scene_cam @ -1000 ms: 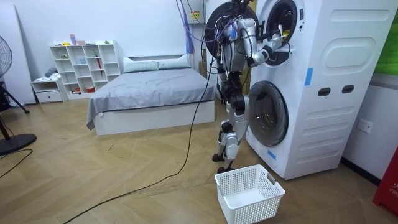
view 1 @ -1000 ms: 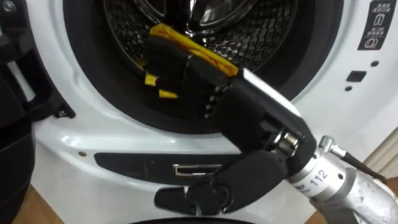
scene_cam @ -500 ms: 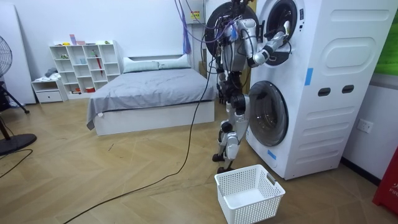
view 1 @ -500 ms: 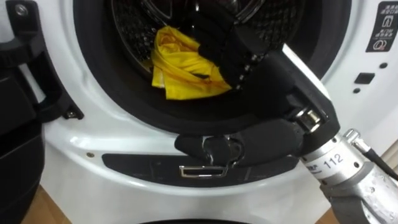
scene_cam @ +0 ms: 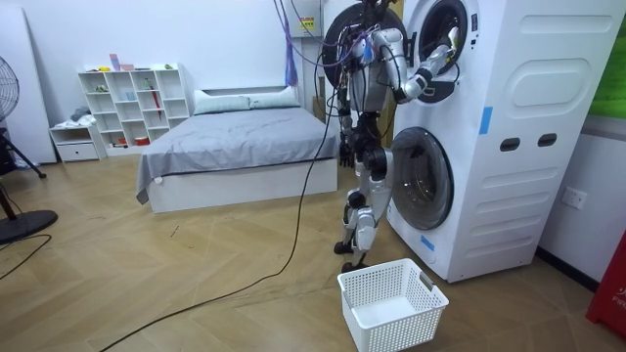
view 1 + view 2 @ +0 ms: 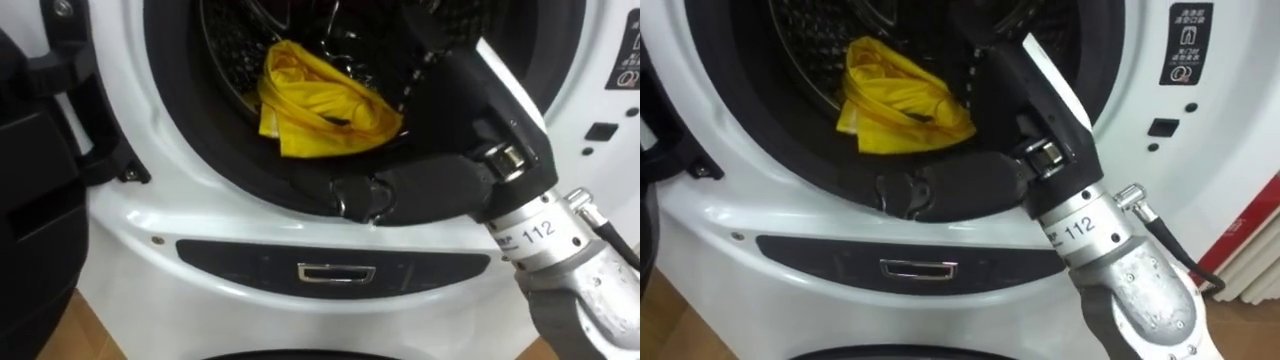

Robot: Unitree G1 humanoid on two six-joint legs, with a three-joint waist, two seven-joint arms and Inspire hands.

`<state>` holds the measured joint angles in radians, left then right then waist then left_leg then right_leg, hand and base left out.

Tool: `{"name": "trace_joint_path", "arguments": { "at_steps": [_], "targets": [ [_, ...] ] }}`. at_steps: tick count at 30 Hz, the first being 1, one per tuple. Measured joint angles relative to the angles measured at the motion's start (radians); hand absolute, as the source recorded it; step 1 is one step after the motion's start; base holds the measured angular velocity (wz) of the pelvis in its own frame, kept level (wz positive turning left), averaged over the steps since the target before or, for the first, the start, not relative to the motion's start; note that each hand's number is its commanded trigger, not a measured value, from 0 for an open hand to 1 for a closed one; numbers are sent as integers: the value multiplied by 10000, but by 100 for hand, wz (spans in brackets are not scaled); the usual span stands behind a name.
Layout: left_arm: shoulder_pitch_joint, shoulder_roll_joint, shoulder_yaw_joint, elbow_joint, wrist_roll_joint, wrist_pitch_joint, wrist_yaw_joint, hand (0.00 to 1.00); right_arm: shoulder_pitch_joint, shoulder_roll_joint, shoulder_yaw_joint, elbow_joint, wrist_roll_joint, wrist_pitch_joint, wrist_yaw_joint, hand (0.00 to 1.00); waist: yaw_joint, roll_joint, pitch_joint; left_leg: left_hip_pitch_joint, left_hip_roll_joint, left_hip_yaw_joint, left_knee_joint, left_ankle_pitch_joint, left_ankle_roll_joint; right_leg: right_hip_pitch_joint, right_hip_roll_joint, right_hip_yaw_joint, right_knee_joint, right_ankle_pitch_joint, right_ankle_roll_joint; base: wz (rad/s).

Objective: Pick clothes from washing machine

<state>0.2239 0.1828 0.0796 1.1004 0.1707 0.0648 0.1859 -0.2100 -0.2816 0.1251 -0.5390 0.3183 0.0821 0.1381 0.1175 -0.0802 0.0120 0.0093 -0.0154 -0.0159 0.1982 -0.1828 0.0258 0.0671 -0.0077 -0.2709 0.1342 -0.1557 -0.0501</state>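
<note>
Yellow cloth (image 6: 320, 105): crumpled in a heap on the floor of the drum (image 6: 232, 45), towards the front, lying loose.
Right hand (image 6: 458, 98): in through the opening, just right of the cloth and above it; no hold on the cloth that I can see.
Grip: open, though the far end of the hand runs up into the dark of the drum.
Door seal (image 6: 195, 140): the hand's lower part lies across its bottom rim.
Washing machine (image 6: 200, 235): white front, with a small chrome handle (image 6: 336, 272) below the opening.
Door (image 6: 35, 200): swung open at the left.
Robot: standing upright against the stacked machine, right arm raised to the upper drum.
Laundry basket (image 5: 391, 308): white, on the floor by its feet.
</note>
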Motion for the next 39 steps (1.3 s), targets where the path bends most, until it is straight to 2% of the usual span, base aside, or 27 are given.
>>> {"name": "trace_joint_path", "arguments": {
  "at_steps": [6,8,12,15,20,22,25,26,28,31,34,39],
  "targets": [
    [-12,-3,-16,-208,7,258,5,0,-842,-1,38,261,-1902,38,-740,0,225,-70,-44,0,-98,-152,-33,-3,5,19,-16,-82,17,-19,16,6],
    [-15,-3,-22,-208,2,374,38,0,-969,-67,54,334,-1988,30,-948,0,256,-104,-70,9,-107,-172,-72,0,9,40,-31,-157,18,-25,25,9],
    [-53,-15,-6,-201,9,615,83,0,-1866,-254,130,1376,-2220,219,-1293,0,314,-196,-133,-6,-125,-278,-126,5,17,74,-66,-334,44,-45,59,10],
    [-148,-19,31,-197,10,741,134,0,-2095,-315,244,1625,-2871,295,-1528,0,355,-190,-128,32,-118,-308,-116,5,18,73,-76,-334,129,-52,70,1],
    [-291,-24,86,-185,113,979,186,0,-2262,-484,301,1799,-3455,679,-1452,0,370,-276,-108,9,-128,-425,-111,5,18,72,-93,-372,186,-62,87,3],
    [-386,-29,256,-219,418,1125,135,0,-2732,-742,345,2016,-3931,900,-1314,0,406,-392,-93,-37,-145,-429,-106,5,19,27,-100,-357,186,-78,82,0],
    [-323,-8,585,-383,428,1295,-36,0,-3041,-922,402,2184,-4591,1177,-1017,0,401,-609,-119,-91,-165,-394,-89,18,32,-10,-125,-386,161,-135,21,1],
    [-311,-8,636,-399,431,1330,-38,0,-3043,-975,403,2208,-4657,1204,-900,0,395,-666,-150,-94,-169,-406,-87,18,32,-10,-128,-403,161,-138,24,7],
    [-344,-4,860,-404,468,1435,-39,0,-3243,-1480,488,2397,-4753,1535,-290,0,423,-819,-196,-105,-178,-439,-94,22,36,-2,-137,-475,164,-152,47,8],
    [-360,10,1223,-408,463,1546,-20,0,-3486,-1796,515,2531,-4827,1949,388,0,508,-990,-222,-43,-165,-518,-83,22,37,72,-139,-559,171,-169,75,8],
    [-383,49,1334,-400,373,1602,-18,0,-3535,-1927,520,2668,-4823,2083,947,0,491,-1072,-178,19,-168,-702,-103,22,37,189,-160,-611,174,-190,111,17],
    [-484,167,1307,-413,380,1721,-11,0,-3542,-2037,518,2728,-4823,2266,1615,0,491,-1079,-135,12,-167,-706,-147,18,37,183,-163,-597,186,-191,114,2]
  ]
}}
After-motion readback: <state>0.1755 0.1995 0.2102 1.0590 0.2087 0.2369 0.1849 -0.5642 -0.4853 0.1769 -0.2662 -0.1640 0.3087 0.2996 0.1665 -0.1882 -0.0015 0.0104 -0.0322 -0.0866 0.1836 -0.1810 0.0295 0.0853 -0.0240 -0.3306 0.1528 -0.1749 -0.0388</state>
